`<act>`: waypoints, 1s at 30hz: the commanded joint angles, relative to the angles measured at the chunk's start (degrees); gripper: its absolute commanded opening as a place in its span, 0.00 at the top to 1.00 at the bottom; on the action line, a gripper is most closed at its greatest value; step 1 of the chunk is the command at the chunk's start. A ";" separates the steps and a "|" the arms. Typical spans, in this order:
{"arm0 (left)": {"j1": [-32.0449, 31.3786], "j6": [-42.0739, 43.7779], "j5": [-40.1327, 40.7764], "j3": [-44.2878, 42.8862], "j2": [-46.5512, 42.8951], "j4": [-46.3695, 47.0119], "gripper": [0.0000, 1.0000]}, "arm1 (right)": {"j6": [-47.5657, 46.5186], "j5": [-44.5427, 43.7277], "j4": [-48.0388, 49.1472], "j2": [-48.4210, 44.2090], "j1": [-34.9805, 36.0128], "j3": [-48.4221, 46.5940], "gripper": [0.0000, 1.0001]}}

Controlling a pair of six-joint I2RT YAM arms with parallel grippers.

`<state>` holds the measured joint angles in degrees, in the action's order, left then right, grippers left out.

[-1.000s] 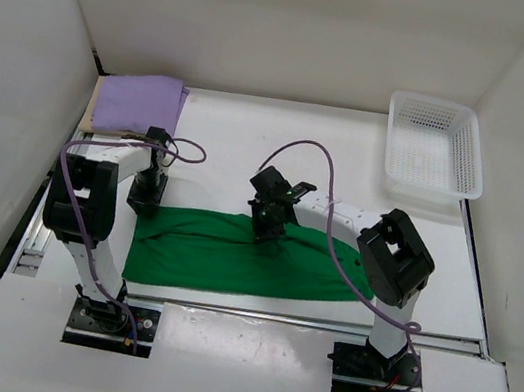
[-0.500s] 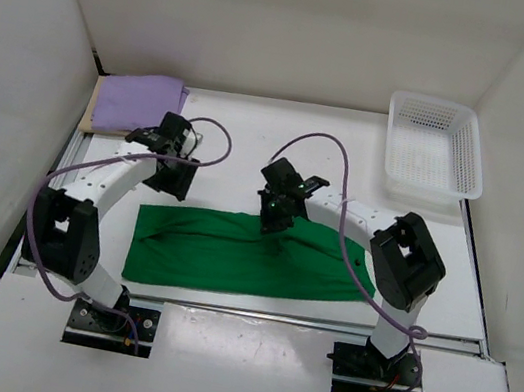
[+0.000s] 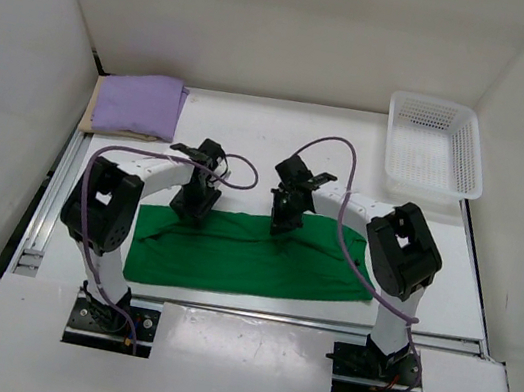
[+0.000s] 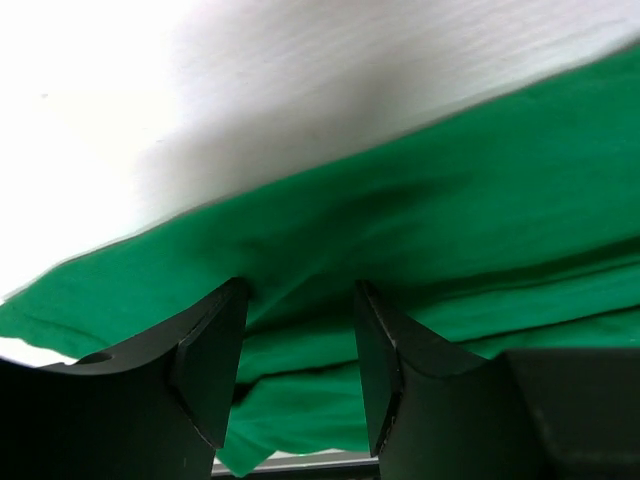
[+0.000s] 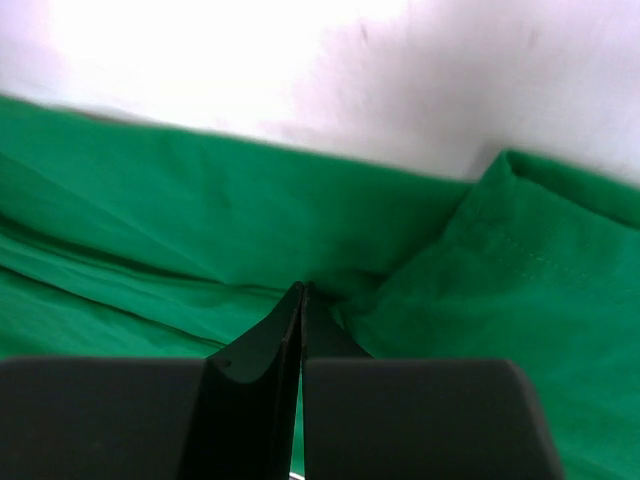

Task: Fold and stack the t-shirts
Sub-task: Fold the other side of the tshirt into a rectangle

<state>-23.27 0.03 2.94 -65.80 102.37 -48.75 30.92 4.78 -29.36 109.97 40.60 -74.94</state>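
The top camera looks down from high on the near side at the whole table (image 3: 253, 134), and the 2 wrist cameras look from very close at the far edge of the green shirt (image 3: 251, 260), which all 3 share.

A bright green cloth t-shirt (image 3: 251, 260) lies spread in a wide band across the lower middle of the frame, on the white table (image 3: 253, 134). The left gripper (image 3: 189, 208) and right gripper (image 3: 283, 222) both point down at its upper edge, well apart. At upper left, a folded light purple cloth t-shirt (image 3: 136, 105) lies on a tan cloth t-shirt (image 3: 86, 116), of which only a sliver shows. A white plastic lattice basket (image 3: 430, 190) sits at upper right.
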 commanded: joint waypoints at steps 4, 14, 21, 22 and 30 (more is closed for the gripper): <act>-2.30 -0.03 2.85 4.18 -4.54 1.82 0.43 | 0.11 0.50 0.54 -3.71 0.27 4.10 0.99; -5.65 -0.03 11.03 10.08 -8.32 4.63 0.37 | 0.81 -1.44 1.59 -6.34 0.27 8.14 0.99; -7.31 -0.03 14.19 13.50 -10.87 5.15 0.31 | -0.06 -6.18 2.12 -11.54 1.50 9.28 0.99; -7.32 -0.03 15.07 14.29 -10.87 5.85 0.30 | -0.07 -6.18 2.12 -11.54 1.50 9.80 0.99; -8.64 -0.03 15.96 16.32 -12.02 7.18 0.24 | 3.08 -8.28 -0.07 -16.98 0.97 11.66 0.99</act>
<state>-31.70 0.19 18.06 -51.05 90.89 -41.76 31.79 -0.95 -27.35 96.73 41.87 -63.83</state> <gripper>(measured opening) 0.750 0.009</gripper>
